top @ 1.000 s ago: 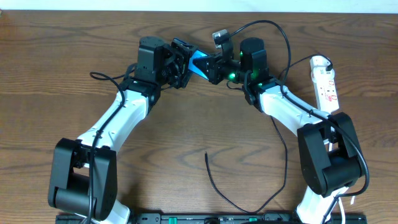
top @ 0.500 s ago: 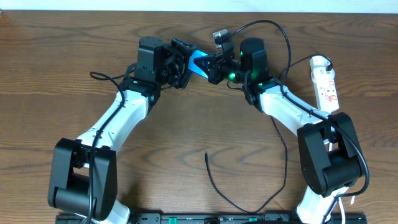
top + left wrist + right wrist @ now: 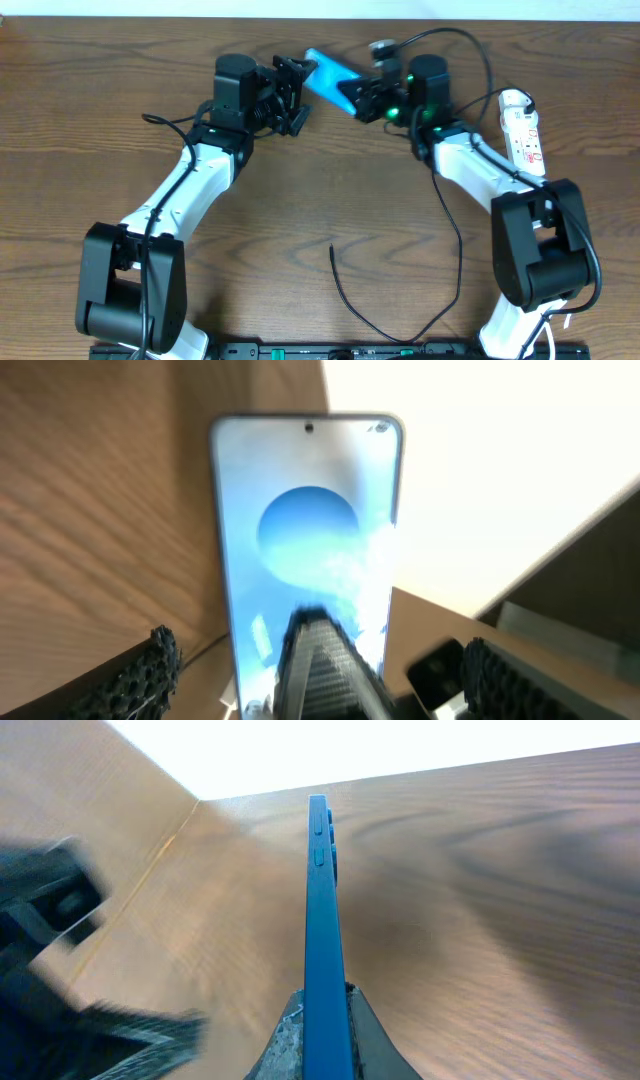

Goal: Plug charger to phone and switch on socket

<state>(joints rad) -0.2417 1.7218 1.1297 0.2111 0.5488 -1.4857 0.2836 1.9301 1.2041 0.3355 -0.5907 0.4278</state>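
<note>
right hand (image 3: 357, 100) clamps phone (image 3: 328, 75) | left hand (image 3: 298, 90) spread, just beside it

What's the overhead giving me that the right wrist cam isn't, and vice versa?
Only overhead: the socket at the table's right edge and the charger lying loose on the wood, its free end unplugged. Only right wrist: the phone edge-on, with its side buttons showing. Both: the phone clamped in the right gripper.
</note>
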